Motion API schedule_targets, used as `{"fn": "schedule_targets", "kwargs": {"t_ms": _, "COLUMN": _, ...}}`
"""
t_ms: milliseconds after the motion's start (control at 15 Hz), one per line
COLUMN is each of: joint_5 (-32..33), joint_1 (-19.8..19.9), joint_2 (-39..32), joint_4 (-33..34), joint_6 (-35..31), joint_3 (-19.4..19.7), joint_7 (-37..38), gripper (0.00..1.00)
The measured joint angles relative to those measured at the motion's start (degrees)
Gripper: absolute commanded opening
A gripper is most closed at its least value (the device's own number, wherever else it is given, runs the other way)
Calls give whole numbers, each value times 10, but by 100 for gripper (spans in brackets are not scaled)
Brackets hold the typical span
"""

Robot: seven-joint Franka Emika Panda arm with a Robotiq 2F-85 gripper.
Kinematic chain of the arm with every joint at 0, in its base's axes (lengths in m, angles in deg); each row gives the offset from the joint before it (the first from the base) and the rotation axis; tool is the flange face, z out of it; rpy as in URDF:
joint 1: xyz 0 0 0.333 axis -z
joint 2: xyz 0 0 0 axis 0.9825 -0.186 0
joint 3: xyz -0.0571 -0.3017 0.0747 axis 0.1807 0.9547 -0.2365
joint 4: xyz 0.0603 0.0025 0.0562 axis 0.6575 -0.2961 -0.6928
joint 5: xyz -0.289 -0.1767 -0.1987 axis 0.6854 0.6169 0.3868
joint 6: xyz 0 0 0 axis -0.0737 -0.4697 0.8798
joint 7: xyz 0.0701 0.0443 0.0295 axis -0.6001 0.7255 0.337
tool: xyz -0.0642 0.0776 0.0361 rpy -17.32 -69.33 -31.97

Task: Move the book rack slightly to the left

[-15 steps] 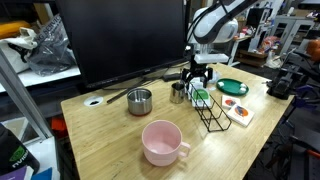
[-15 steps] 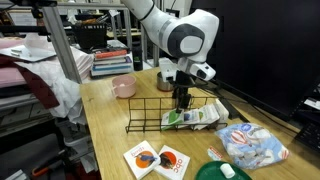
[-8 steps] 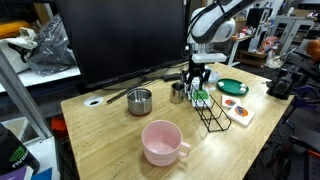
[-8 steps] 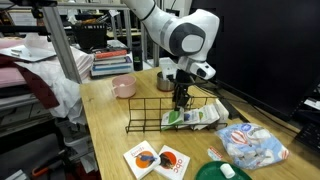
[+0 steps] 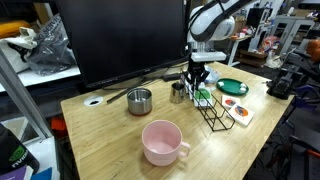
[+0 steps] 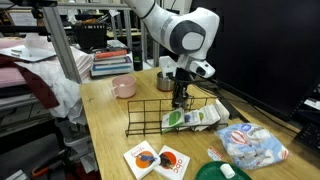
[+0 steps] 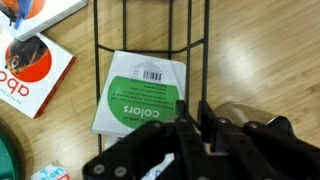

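In an exterior view my gripper [image 5: 197, 84] hangs straight down over the middle of the long open book rack of thin black wire [image 5: 211, 110]. The rack stands on the pale wooden table [image 5: 100, 140] between a small steel pot [image 5: 140, 100] and a round green plate [image 5: 232, 87]. A pink ceramic mug [image 5: 163, 142] sits well apart, nearer the camera. From here my 2 fingers look drawn close together at the rack's top wire.

In an exterior view from the side, the book rack [image 6: 150, 115] runs along the table with its divider loops upright. A flat white and green board book [image 6: 188, 118] lies inside it, under my gripper [image 6: 181, 100].

In the wrist view my gripper [image 7: 194, 112] shows only a narrow slit between its fingers. 1 thin wire of the book rack [image 7: 204, 50] runs into that slit, so I judge I have it pinched, though the contact itself is hidden. The white and green book [image 7: 140, 95] lies within the rack's outline.

I expect the rack to be light and stiff, so it should slide as 1 piece without bending. The wire is thin and smooth, so it may twist or slip between my pads. Since I hold it near the middle, the ends may swing. An upright near a welded crossing looks like the surest hold. The loose book may get dragged along.
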Motion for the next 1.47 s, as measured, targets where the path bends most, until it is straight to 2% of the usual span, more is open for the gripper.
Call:
{"fn": "schedule_targets", "kwargs": {"t_ms": 600, "joint_5": 9, "joint_1": -2, "joint_2": -3, "joint_4": 13, "joint_6": 31, "joint_3": 0, "joint_7": 0, "gripper": 2}}
{"fn": "schedule_targets", "kwargs": {"t_ms": 1133, "joint_5": 79, "joint_1": -22, "joint_2": -1, "joint_4": 33, "joint_6": 115, "joint_3": 8, "joint_7": 20, "gripper": 2}}
{"fn": "schedule_targets", "kwargs": {"t_ms": 1467, "joint_5": 106, "joint_1": -33, "joint_2": 6, "joint_4": 39, "joint_6": 122, "joint_3": 10, "joint_7": 26, "gripper": 2}}
